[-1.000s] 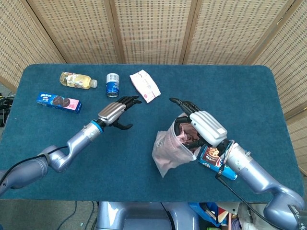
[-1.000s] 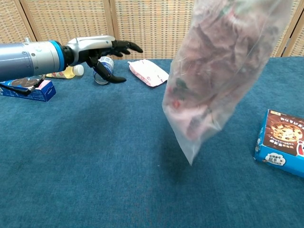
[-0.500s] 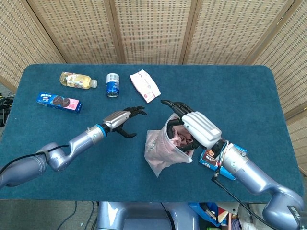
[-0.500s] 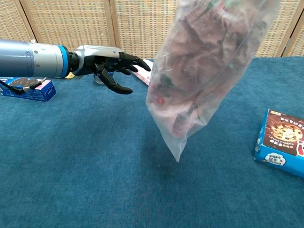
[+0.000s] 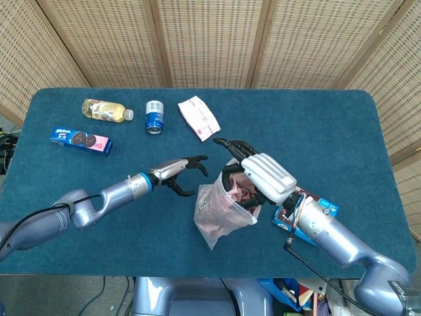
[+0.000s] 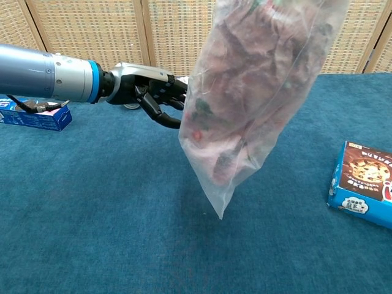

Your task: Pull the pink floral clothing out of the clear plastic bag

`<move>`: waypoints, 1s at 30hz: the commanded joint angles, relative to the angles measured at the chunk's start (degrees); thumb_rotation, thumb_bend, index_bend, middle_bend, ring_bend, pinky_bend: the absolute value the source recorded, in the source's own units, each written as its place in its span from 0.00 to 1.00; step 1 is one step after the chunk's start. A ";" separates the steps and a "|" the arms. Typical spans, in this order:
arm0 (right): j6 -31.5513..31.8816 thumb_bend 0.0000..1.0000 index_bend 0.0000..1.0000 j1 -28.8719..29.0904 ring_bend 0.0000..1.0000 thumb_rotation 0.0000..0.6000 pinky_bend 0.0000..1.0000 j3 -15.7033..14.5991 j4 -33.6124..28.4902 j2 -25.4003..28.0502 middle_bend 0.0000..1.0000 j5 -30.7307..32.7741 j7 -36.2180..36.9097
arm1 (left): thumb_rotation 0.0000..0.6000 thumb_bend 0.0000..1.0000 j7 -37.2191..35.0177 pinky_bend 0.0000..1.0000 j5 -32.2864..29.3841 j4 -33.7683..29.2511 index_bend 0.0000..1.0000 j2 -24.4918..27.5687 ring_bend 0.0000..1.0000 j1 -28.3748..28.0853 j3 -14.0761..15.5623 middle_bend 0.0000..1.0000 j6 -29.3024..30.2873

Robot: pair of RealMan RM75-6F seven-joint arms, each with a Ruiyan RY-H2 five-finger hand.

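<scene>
My right hand (image 5: 258, 178) grips the mouth of the clear plastic bag (image 5: 218, 212) and holds it up off the table. The bag (image 6: 245, 98) hangs down full of pink floral clothing (image 6: 251, 79), its bottom corner just above the cloth. The clothing (image 5: 245, 192) shows at the bag's open top under my right hand's fingers. My left hand (image 5: 181, 174) is open, fingers spread, reaching toward the bag from the left. In the chest view the left hand (image 6: 150, 92) is right at the bag's left side; whether it touches is unclear.
A blue cookie box (image 6: 364, 184) lies right of the bag. At the back left of the blue table (image 5: 342, 131) are a drink bottle (image 5: 105, 110), a blue can (image 5: 154, 116), a white-pink packet (image 5: 198, 118) and a blue-pink snack box (image 5: 80, 140).
My left hand has moved right, up to the bag's side. My right hand has carried the bag leftward toward it.
</scene>
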 commanded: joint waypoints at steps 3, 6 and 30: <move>0.11 0.61 0.76 0.48 0.00 1.00 0.00 0.01 -0.30 -0.18 0.00 0.80 -0.71 | 1.00 0.35 -1.07 0.00 1.17 1.11 0.32 -0.35 0.00 -1.79 1.72 0.00 -0.67; 0.15 0.61 0.76 0.84 0.00 1.00 0.00 -0.06 -0.51 -0.44 0.00 1.30 -1.25 | 1.00 0.35 -1.00 0.00 1.25 1.54 0.34 -1.00 0.00 -2.83 2.38 0.00 -1.41; 0.07 0.61 0.76 1.65 0.00 1.00 0.00 -0.10 -0.67 -0.74 0.00 2.17 -1.69 | 1.00 0.36 -1.49 0.00 -0.64 1.35 0.42 -1.98 0.00 -5.16 4.34 0.00 -1.07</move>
